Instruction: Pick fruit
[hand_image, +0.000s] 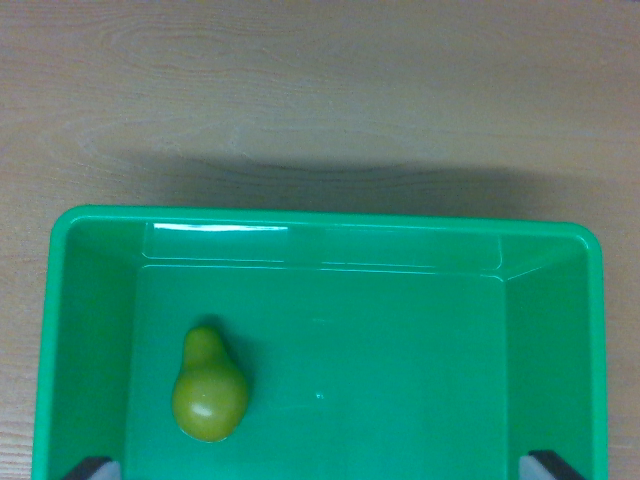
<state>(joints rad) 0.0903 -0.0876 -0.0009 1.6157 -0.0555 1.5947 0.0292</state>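
A green pear (209, 385) lies on the floor of a green plastic bin (320, 222), toward the wrist view's left, with its narrow end pointing to the far wall. My gripper (325, 470) hangs above the bin's near part. Only its two dark fingertips (92, 468) show, at the bottom left and bottom right corners of the picture. They stand wide apart, so the gripper is open with nothing between them. The pear sits just ahead of the left fingertip and is not touched.
The bin rests on a light wooden table (320, 90) that fills the upper part of the view. A shadow falls on the wood just beyond the bin's far rim. The bin's walls rise around the pear.
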